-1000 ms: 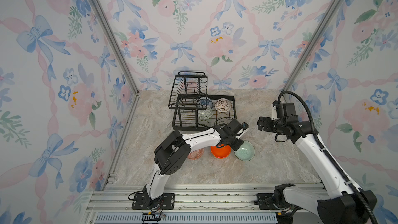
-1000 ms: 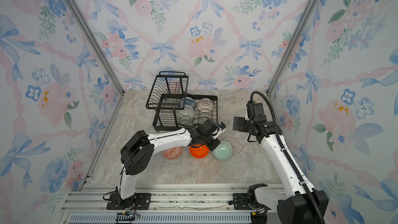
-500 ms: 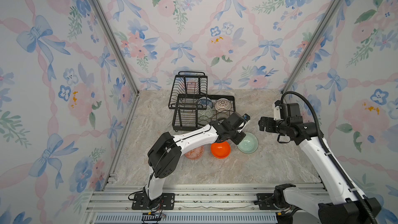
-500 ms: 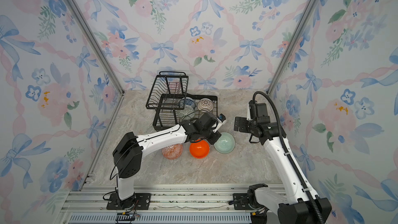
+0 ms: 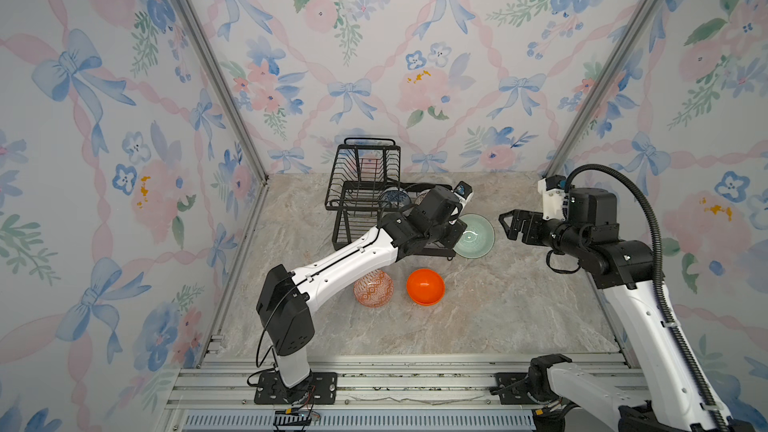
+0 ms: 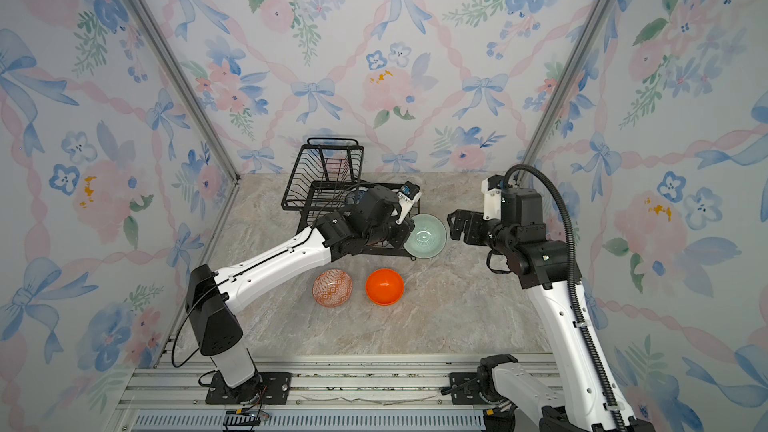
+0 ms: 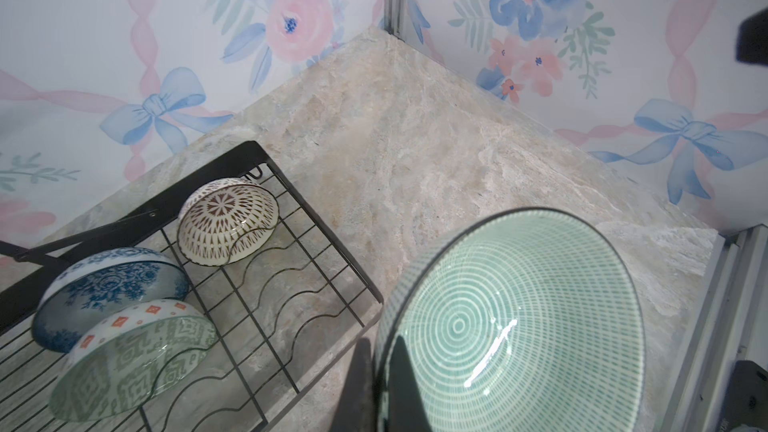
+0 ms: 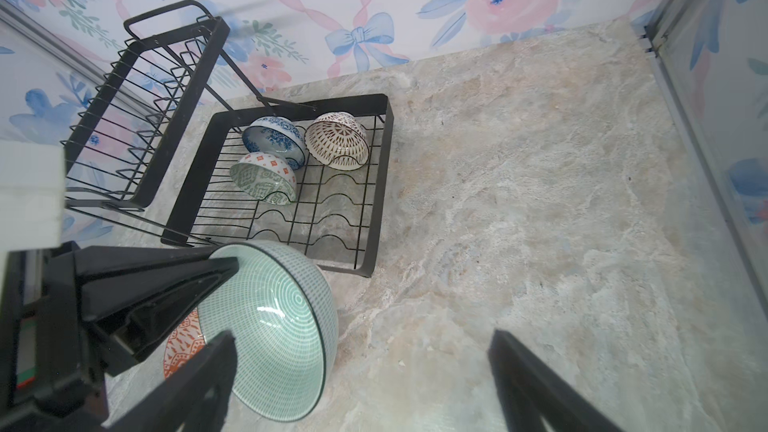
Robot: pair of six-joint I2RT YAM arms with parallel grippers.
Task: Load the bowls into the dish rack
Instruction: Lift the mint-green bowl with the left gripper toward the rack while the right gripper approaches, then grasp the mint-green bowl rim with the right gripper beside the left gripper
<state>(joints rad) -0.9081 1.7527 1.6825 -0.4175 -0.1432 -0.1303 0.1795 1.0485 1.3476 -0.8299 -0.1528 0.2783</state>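
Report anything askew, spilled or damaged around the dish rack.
Nothing spilled or broken. In the black wire dish rack, the grey-green patterned bowl appears to lean against the blue-white floral bowl. The left gripper holds the pale mint bowl on edge.

Three bowls [image 8: 337,141] lean in the rack [image 8: 190,180]; mint bowl [image 5: 473,236] tilted just beside.

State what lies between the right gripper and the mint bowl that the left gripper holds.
Nothing. In both top views only bare marble tabletop shows between the open right gripper and the mint bowl pinched in the left gripper.
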